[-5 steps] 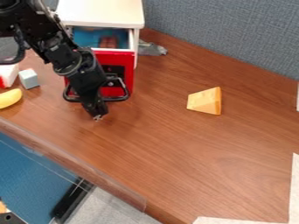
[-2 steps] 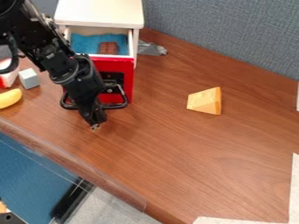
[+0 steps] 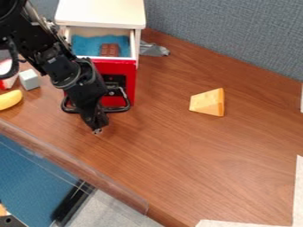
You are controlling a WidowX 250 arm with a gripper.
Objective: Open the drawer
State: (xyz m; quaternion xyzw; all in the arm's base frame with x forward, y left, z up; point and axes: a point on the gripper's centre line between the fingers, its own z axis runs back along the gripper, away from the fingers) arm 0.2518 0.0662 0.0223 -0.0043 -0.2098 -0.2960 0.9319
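The black gripper hangs down in front of the small white cabinet, its tip low over the wooden surface. The drawer has a red front and stands pulled out, showing a blue lining and a brown block inside. A black loop handle sticks out from the red front, and the gripper is at it, covering its middle. Whether the gripper holds the handle is hard to tell.
A yellow cheese wedge lies right of centre. At the left edge are a yellow banana, a grey-blue cube and a red and white object. Grey crumpled material sits beside the cabinet, with a grey partition behind.
The gripper has moved slightly down and toward the front edge. The drawer has come out farther, so more of its blue lining and the brown block shows.
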